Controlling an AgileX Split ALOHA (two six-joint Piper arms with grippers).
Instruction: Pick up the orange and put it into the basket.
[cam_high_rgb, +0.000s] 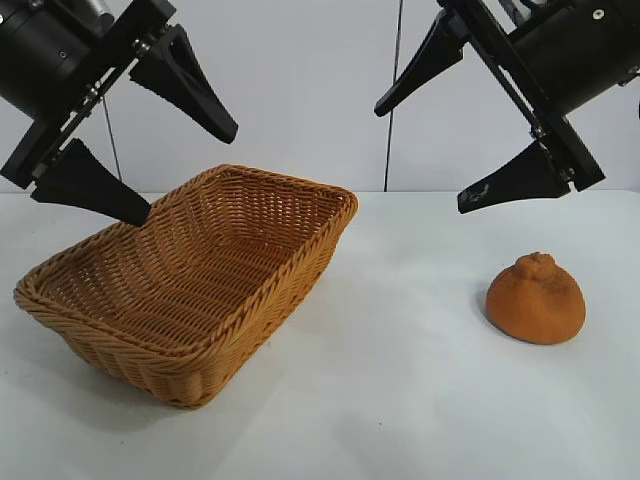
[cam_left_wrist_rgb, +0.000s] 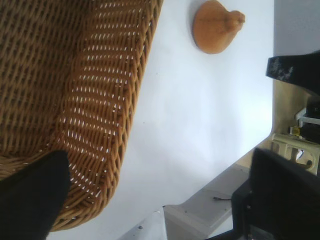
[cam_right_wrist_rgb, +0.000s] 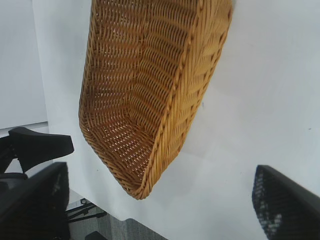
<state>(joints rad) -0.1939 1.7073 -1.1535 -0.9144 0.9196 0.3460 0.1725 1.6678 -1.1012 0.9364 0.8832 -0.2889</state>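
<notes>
A broad white table (cam_high_rgb: 400, 400) carries everything. On its left side sits the large rectangular golden-tan woven wicker basket (cam_high_rgb: 200, 290), holding nothing, its braided rim angled toward the far centre. Above the basket's far-left corner hangs the black left end effector (cam_high_rgb: 190, 170), fingers spread wide and gripping nothing. The black right end effector (cam_high_rgb: 420, 155) hangs high over the table's right side, likewise spread and gripping nothing. Below it, well apart from the basket, the small dull-orange, dome-shaped orange (cam_high_rgb: 536, 299) with a knobbly top rests on the table.
</notes>
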